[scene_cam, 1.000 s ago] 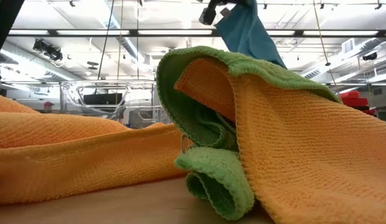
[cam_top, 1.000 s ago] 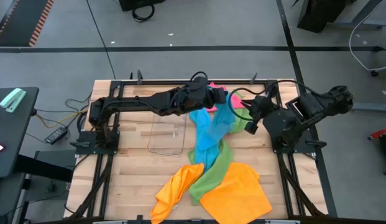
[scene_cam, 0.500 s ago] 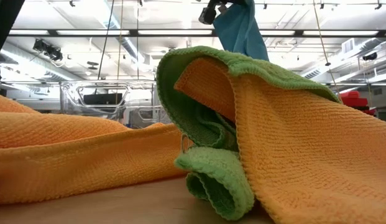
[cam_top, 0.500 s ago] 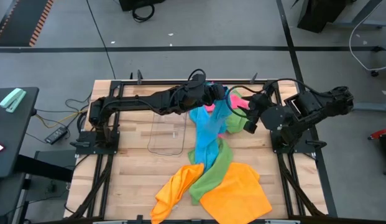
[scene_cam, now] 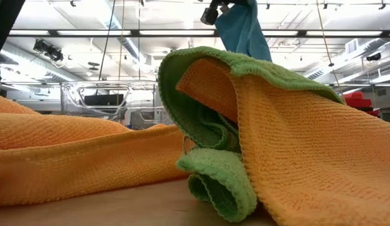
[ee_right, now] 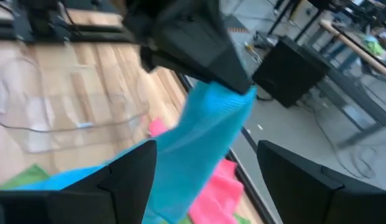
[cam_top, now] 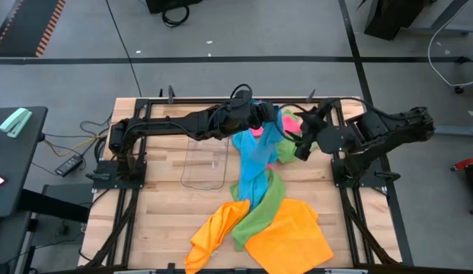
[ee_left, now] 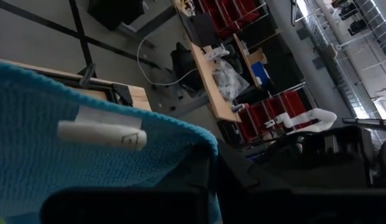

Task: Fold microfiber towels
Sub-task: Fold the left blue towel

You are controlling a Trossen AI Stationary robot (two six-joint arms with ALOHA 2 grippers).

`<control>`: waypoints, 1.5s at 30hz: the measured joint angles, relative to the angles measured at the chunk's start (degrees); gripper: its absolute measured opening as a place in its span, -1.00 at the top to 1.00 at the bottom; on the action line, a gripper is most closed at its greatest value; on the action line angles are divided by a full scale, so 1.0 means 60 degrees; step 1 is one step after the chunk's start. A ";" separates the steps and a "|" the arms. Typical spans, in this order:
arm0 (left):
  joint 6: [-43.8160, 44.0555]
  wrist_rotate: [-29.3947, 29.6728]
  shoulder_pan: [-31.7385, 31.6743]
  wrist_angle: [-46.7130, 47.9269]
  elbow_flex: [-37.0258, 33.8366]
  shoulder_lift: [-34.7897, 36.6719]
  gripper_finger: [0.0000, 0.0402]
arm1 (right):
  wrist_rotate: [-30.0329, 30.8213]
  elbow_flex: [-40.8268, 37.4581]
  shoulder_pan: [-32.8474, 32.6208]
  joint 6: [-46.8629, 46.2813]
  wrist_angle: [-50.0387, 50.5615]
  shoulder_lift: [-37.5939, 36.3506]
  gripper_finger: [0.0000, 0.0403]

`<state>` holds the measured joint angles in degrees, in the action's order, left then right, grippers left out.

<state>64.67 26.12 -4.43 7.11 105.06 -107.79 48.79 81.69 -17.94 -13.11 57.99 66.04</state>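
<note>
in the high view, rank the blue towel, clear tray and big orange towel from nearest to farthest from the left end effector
1. Blue towel: pinched in the left end effector at its top corner, hanging down toward the pile.
2. Clear plastic tray: on the table's left half, under the left arm.
3. Big orange towel: at the table's front edge, farthest.
</note>
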 joint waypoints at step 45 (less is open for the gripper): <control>-0.0901 0.0671 0.0086 -0.1800 -0.0007 0.0000 0.86 | -0.0541 -0.2914 0.1742 0.1298 -0.4918 -0.0292 -0.11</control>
<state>59.26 30.14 -3.91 -3.69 105.01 -107.79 45.54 64.20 -7.49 -5.32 28.48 64.29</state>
